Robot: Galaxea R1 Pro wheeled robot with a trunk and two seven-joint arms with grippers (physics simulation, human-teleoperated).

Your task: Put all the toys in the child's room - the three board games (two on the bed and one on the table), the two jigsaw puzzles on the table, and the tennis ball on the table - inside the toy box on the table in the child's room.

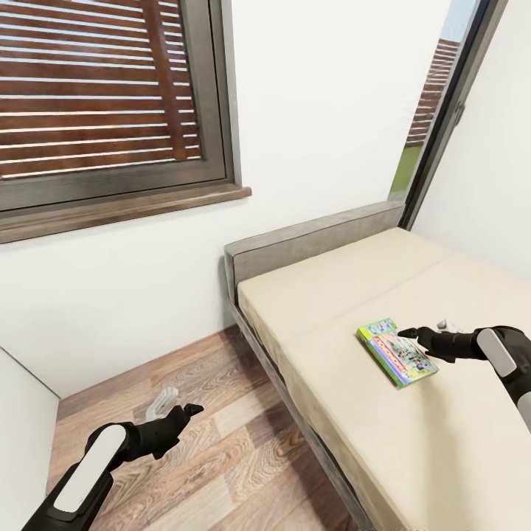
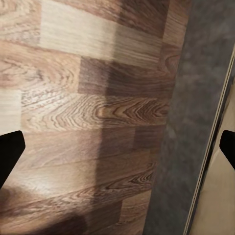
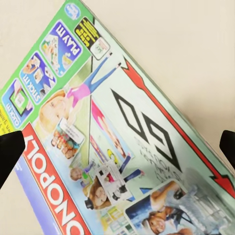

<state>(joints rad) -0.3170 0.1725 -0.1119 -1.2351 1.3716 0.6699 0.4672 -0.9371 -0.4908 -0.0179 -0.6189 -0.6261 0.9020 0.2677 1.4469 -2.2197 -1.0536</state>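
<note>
Head view, right pincer (image 1: 410,337) spread wide over green-edged Monopoly game box (image 1: 394,353) on beige bed (image 1: 354,287) at lower right, left pincer (image 1: 179,413) wide above wood-plank floor (image 1: 214,435) at lower left.

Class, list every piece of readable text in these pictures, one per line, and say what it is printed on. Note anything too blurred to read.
"ONOPOLY", white letters on a red band of the board game lying on the bed; the first letter is cut off by the picture's edge.
"PLAY IT", on the box's green edge strip.
"STICK IT", same strip.
"CLICK IT", same strip.
Yellow-and-black badge and round blue logo near the box corner: too small to read.
In the head view the box's print is too blurred to read.
</note>
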